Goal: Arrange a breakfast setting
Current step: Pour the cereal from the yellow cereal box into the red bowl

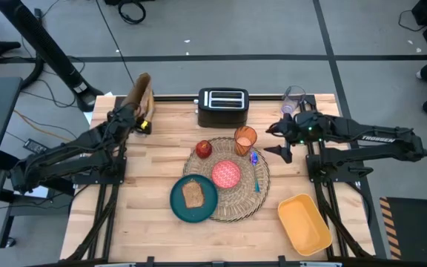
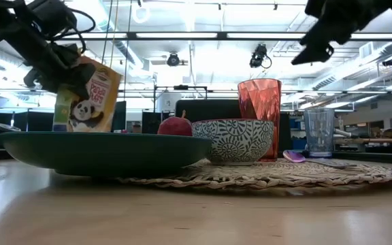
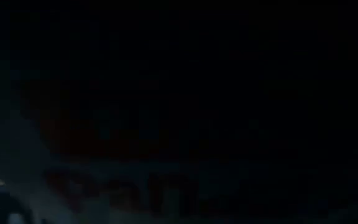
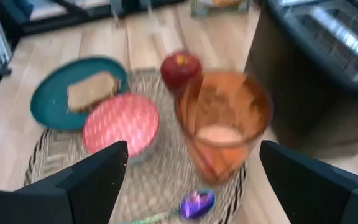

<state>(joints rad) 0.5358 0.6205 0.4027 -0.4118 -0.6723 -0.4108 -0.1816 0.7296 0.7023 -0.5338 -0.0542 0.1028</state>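
Observation:
The round straw placemat [image 1: 237, 199] lies mid-table. On it stand the red bowl [image 1: 226, 174], red apple [image 1: 203, 149] and orange cup [image 1: 245, 139], and the blue spoon [image 1: 256, 167] lies there too. The teal plate [image 1: 180, 204] with the toast slice [image 1: 193, 194] overlaps the mat's near-left edge. My right gripper [image 1: 276, 142] is open and empty in the air just right of the cup [image 4: 225, 124]. My left gripper [image 1: 128, 113] is at the far left corner, closing on a cereal box with a panda print [image 2: 90, 99]. My left gripper is closing on the panda box at its upper part [image 2: 70, 78], coming from the table's left side. The box is tilted. The plate in the low view hides its bottom, so I cannot tell whether it is lifted. The left wrist view is dark, filled by the box.
A black toaster [image 1: 223, 106] stands at the far edge behind the mat. A clear glass [image 1: 293, 98] stands at the far right. A yellow container [image 1: 305, 222] sits at the near right. Bare wood [image 1: 147, 170] shows left of the plate.

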